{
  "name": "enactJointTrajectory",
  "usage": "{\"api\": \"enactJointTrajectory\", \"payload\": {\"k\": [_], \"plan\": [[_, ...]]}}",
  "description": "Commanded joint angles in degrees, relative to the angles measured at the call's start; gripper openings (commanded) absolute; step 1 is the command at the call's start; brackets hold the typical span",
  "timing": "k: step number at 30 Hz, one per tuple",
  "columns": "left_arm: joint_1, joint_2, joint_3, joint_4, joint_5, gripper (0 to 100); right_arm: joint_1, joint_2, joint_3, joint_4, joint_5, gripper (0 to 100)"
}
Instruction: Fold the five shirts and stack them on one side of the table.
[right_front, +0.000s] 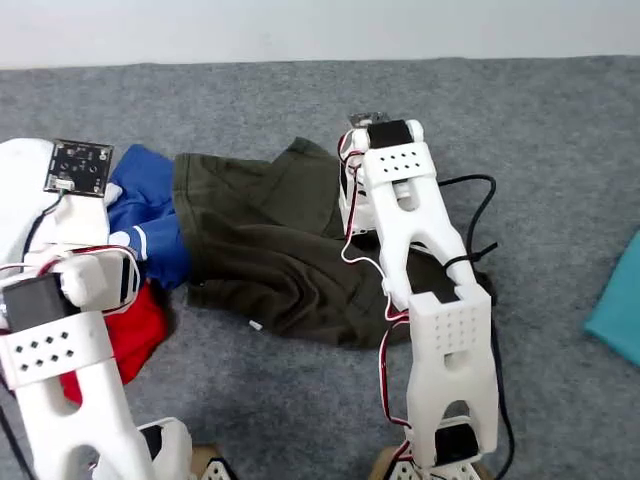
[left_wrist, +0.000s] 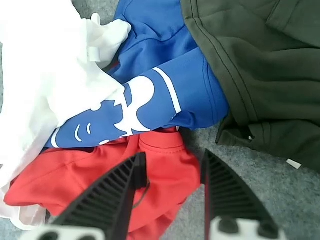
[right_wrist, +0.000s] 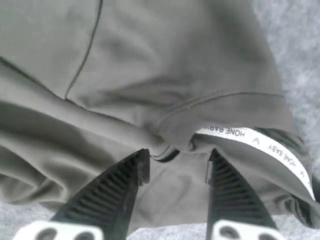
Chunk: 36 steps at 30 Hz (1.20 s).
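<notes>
Grey carpet-like covering (right_front: 560, 130) spreads across the whole table under a white wall. On it, the crumpled dark olive green shirt (right_front: 270, 240) lies in the middle. At its left edge sits a heap of a white shirt (right_front: 20, 190), a blue shirt with white print (right_front: 150, 215) and a red shirt (right_front: 135, 335). From above you also catch a teal cloth (right_front: 618, 305) at the right edge, well apart from the rest. The left wrist view adds how the blue shirt overlaps the red one and touches the olive hem. The right wrist view brings out a white neck tape (right_wrist: 250, 140) inside the olive collar. The right gripper (right_wrist: 178, 155) has its jaws moderately apart, tips against the collar fold. The left gripper (left_wrist: 173, 155) is equally parted over the red shirt, holding nothing.
</notes>
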Motion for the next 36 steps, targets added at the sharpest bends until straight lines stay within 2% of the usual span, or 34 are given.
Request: {"api": "enactJointTrajectory", "payload": {"k": [1, 17, 23, 30, 36], "plan": [[-0.18, -1.67, -0.22, -0.97, -0.53, 18, 0.84, 0.13, -2.73, 1.8, -0.18, 19.9], [-0.35, -1.58, -0.13, -0.88, -0.53, 18, 3.21, 4.79, -2.81, 1.8, -0.18, 19.7], [-0.35, -1.67, -0.04, -0.88, -0.53, 18, 2.95, 2.95, -2.55, 2.42, -0.09, 11.4], [-0.35, -1.67, 1.71, -0.97, -0.62, 18, -0.13, -5.41, -1.67, 2.42, -0.09, 23.6], [-0.35, -1.67, 1.98, -1.85, -0.62, 18, -1.1, -6.37, 4.13, 2.42, -0.26, 22.6]]}}
